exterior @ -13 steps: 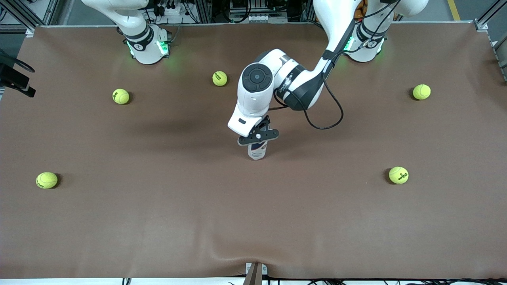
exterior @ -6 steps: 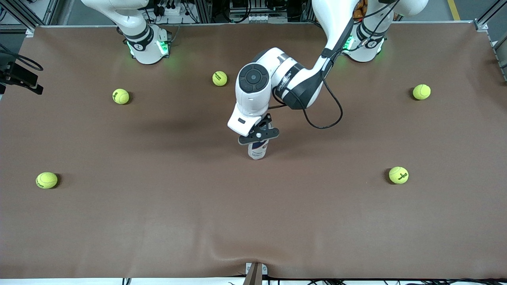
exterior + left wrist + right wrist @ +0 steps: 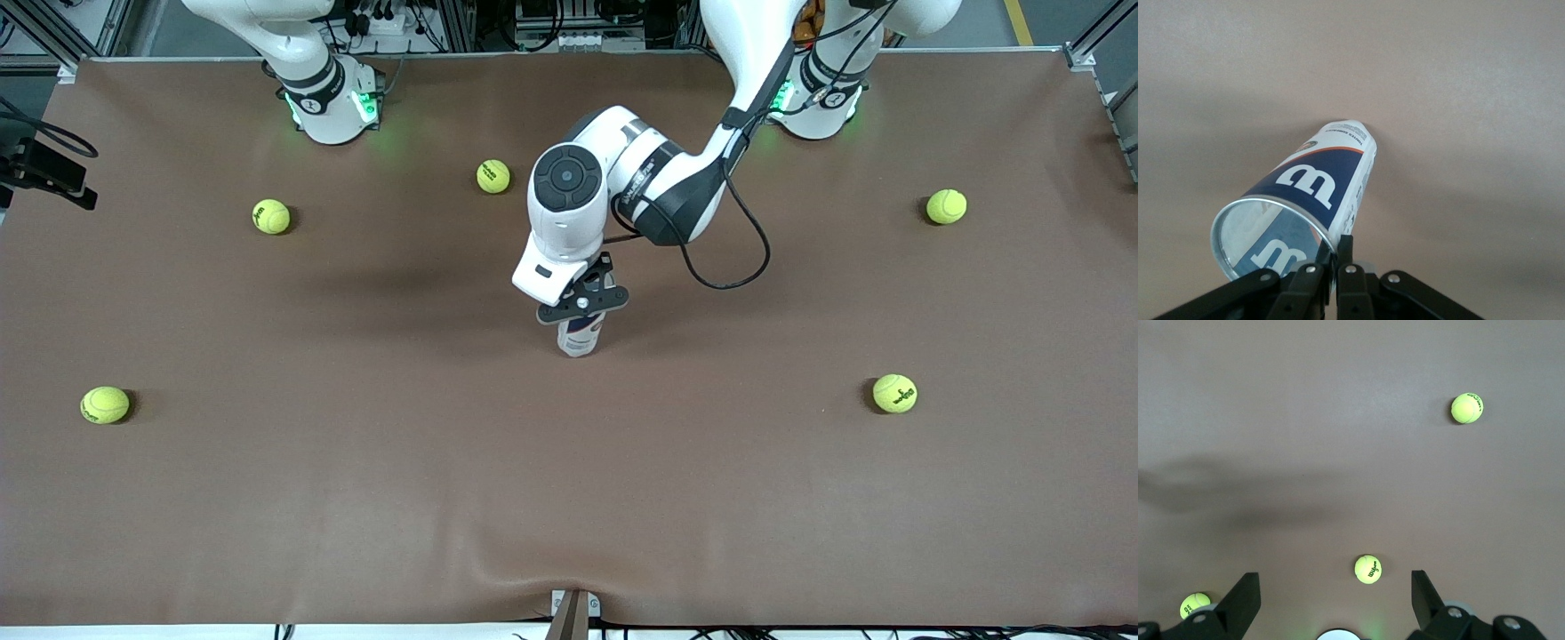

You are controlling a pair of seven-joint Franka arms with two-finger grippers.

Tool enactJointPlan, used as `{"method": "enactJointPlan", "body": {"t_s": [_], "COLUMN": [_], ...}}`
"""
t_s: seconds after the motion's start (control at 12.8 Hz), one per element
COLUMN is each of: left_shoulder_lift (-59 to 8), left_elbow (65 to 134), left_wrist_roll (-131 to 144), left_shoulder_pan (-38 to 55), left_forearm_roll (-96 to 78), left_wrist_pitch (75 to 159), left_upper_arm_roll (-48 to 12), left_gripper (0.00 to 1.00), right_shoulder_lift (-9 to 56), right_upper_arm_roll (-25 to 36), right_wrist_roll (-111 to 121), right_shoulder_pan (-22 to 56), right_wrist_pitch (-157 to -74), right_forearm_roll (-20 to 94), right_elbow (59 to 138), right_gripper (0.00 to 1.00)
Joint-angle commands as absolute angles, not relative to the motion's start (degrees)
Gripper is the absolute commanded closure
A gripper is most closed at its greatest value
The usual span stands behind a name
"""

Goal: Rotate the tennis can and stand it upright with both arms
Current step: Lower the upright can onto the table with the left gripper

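Note:
The tennis can stands nearly upright on its closed end in the middle of the brown table. Its navy and white label with a "W" shows in the left wrist view on the tennis can, whose open silvery rim faces the camera. My left gripper sits right over the can's top. In its own view the left gripper is shut on the rim's wall, one finger inside and one outside. My right gripper hangs open and empty high over the right arm's end of the table.
Several yellow-green tennis balls lie scattered: one ball near the left arm's elbow, another ball close to the right base, and a third ball toward the left arm's end. Table edges are framed by metal rails.
The left wrist and the can's top have shifted very slightly toward the robots' bases. The grip on the rim is unchanged. The right gripper stays open.

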State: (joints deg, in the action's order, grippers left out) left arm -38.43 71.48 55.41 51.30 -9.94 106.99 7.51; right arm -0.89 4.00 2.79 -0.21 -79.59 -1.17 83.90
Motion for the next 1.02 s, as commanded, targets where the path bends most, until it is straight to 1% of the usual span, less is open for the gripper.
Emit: {"method": "enactJointPlan", "body": {"t_s": [0.0, 0.23, 0.47, 0.55, 0.62, 0.7, 0.78, 0.86, 0.94], "left_shoulder_lift": [-40.43, -41.04, -41.31, -41.66, -41.75, -41.57, -41.31, -40.96, -40.43], "left_elbow": [69.61, 69.70, 69.87, 69.87, 69.87, 69.87, 69.87, 69.96, 69.96], "left_wrist_roll": [55.39, 52.65, 52.38, 52.47, 52.38, 52.38, 52.47, 52.47, 52.47], "left_shoulder_pan": [52.03, 51.68, 51.59, 51.59, 51.59, 51.59, 51.59, 51.59, 51.59], "left_forearm_roll": [-8.88, -8.88, -8.88, -8.88, -8.88, -8.88, -8.88, -8.79, -8.70], "left_wrist_pitch": [107.29, 113.89, 115.57, 115.66, 115.75, 115.75, 115.75, 115.49, 114.88], "left_upper_arm_roll": [9.57, 9.84, 9.76, 9.76, 9.76, 9.76, 9.76, 9.76, 9.76], "left_gripper": [1.00, 1.00, 1.00, 0.92, 0.76, 0.49, 0.26, 0.06, 0.00], "right_shoulder_lift": [-1.05, -1.05, -1.05, -1.05, -0.97, -0.97, -0.88, -0.88, -0.88], "right_upper_arm_roll": [4.04, 4.04, 4.31, 4.22, 4.22, 4.22, 4.31, 4.31, 4.31], "right_wrist_roll": [2.55, 2.29, 2.29, 2.29, 2.29, 2.29, 2.29, 2.29, 2.29], "right_shoulder_pan": [-0.17, 0.00, -0.44, -0.35, -0.35, -0.44, -0.61, -0.62, -0.62], "right_wrist_pitch": [-79.62, -80.07, -80.51, -80.51, -80.86, -81.21, -81.30, -81.39, -81.47], "right_forearm_roll": [-1.41, -1.06, 0.35, 0.35, 0.44, 0.87, 1.31, 1.58, 1.58], "right_elbow": [83.76, 83.76, 83.76, 83.76, 83.76, 83.76, 83.85, 83.85, 83.85], "right_gripper": [0.00, 0.00, 0.00, 0.00, 0.00, 0.00, 0.00, 0.00, 0.00]}}
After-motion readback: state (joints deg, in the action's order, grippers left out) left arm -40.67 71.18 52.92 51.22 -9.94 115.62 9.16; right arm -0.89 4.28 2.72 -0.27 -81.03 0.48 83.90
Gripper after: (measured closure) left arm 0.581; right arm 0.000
